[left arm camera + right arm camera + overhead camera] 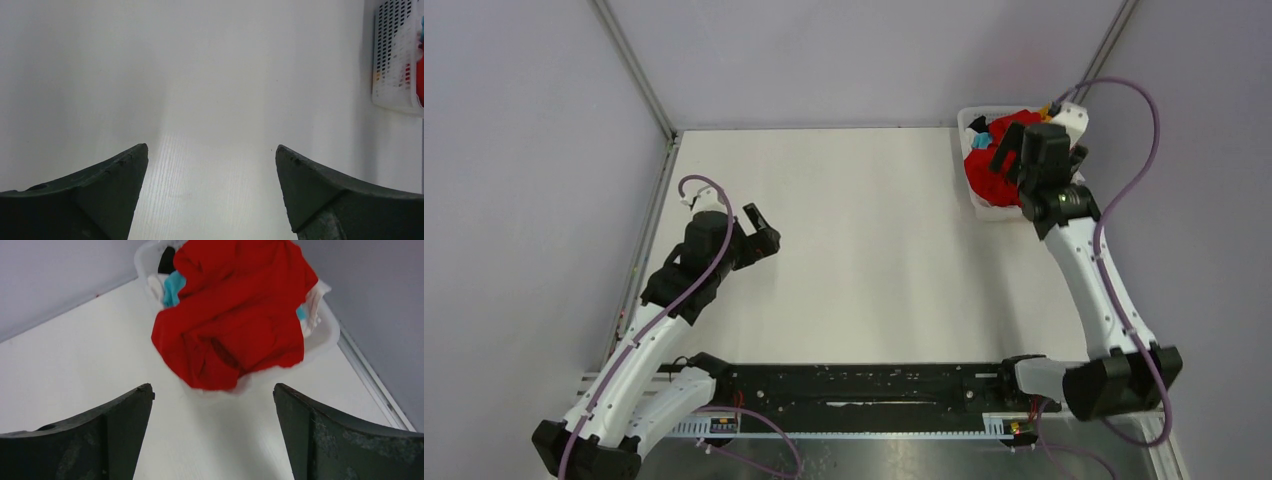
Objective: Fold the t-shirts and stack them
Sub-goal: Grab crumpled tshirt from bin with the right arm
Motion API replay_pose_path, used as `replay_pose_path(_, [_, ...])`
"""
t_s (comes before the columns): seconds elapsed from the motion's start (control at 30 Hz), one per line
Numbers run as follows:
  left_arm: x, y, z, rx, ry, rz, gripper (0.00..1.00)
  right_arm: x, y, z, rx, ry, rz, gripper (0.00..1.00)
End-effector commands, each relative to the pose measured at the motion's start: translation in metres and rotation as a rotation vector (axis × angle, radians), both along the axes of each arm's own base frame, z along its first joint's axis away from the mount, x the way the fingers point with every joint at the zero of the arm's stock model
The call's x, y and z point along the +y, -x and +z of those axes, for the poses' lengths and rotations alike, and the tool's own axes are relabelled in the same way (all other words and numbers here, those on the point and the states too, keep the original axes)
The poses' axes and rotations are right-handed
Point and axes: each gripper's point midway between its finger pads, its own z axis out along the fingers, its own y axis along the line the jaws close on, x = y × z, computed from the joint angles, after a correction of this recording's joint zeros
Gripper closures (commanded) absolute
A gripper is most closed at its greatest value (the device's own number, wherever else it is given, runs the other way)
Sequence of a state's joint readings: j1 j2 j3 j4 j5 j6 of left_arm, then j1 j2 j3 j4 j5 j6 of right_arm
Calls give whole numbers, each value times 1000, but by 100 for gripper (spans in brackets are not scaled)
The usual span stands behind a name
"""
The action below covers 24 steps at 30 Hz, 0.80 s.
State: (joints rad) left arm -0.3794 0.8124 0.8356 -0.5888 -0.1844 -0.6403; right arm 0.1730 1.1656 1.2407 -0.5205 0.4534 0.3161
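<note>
Basket (327, 337) 1 | red t-shirt (240, 315) 1 | left gripper (211, 146), right gripper (212, 386) spread

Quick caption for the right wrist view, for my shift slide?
Open right gripper poised above the red t-shirt heaped over the white basket, turquoise cloth peeking out beside it.

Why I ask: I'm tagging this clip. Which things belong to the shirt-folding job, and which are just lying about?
Belong to the job:
- red t-shirt, heaped on top in the basket
- turquoise t-shirt, partly under it
- right gripper, open, facing them
- left gripper, open, far from them

Just there:
- white basket, only holding the shirts
- table
</note>
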Motion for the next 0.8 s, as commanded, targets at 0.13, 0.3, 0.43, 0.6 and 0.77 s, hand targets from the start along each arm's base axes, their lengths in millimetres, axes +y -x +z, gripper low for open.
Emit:
replay_pose_path(0.13, [13, -2, 18, -62, -1, 81, 1, -51, -98, 1, 54, 33, -147, 1])
replay_pose_path(0.3, [14, 0, 20, -67, 4, 82, 1, -57, -137, -39, 167, 46, -140, 0])
replay_pose_path(0.43, [14, -1, 18, -63, -1, 83, 1, -52, -156, -77, 265, 48, -97, 9])
replay_pose_path(0.6, [13, -1, 18, -62, -2, 78, 1, -68, -157, -86, 300, 57, -114, 45])
replay_pose_path(0.77, [14, 0, 19, -66, -1, 81, 1, -63, -151, -56, 223, 38, -53, 100])
